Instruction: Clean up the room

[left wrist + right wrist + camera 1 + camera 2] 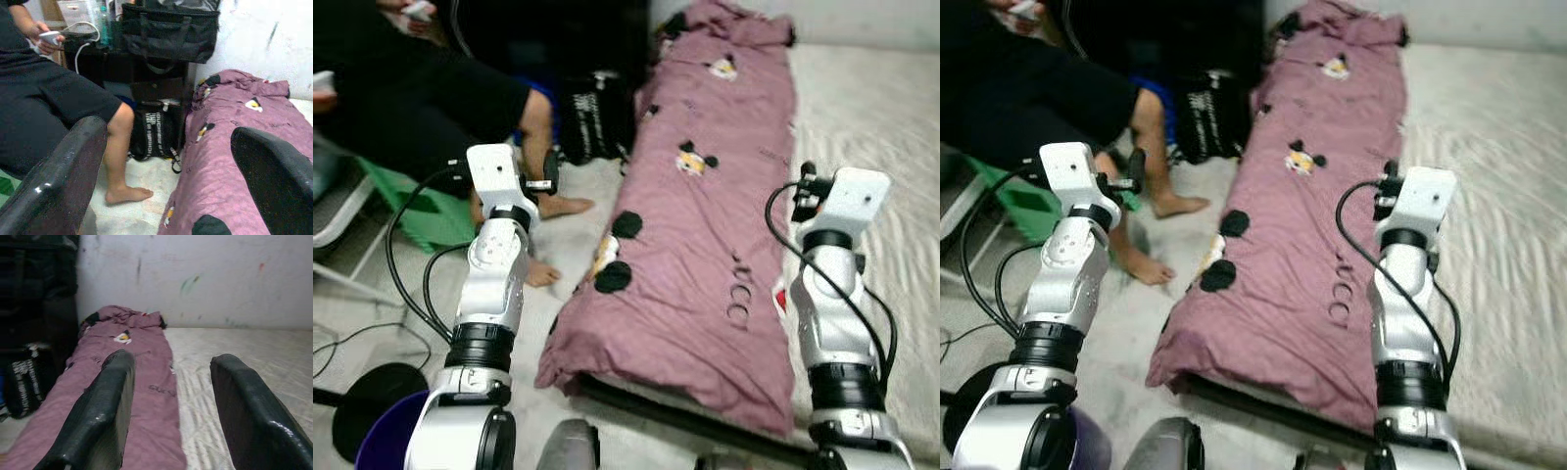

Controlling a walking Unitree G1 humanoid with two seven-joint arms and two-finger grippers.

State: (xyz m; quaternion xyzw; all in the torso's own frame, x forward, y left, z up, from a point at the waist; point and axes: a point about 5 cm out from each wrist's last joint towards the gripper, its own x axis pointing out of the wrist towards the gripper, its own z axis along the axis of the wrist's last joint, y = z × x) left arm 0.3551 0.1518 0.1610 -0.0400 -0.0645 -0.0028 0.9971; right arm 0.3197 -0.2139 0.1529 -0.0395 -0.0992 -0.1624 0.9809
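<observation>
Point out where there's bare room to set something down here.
Bare mattress lies free between the pink blanket and the wall. A floor strip between the blanket and the person's feet is narrow. By the black bag it is crowded.

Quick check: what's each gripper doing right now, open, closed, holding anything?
Left gripper: open, holding nothing, raised beside the pink blanket's edge.
Right gripper: open, holding nothing, above the blanket and mattress.

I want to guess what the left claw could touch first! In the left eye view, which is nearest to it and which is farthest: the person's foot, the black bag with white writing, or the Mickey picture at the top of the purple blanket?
1. Person's foot: just right of the left claw.
2. Black bag: farther back, beside the blanket.
3. Top Mickey picture: farthest, near the blanket's far end.
</observation>
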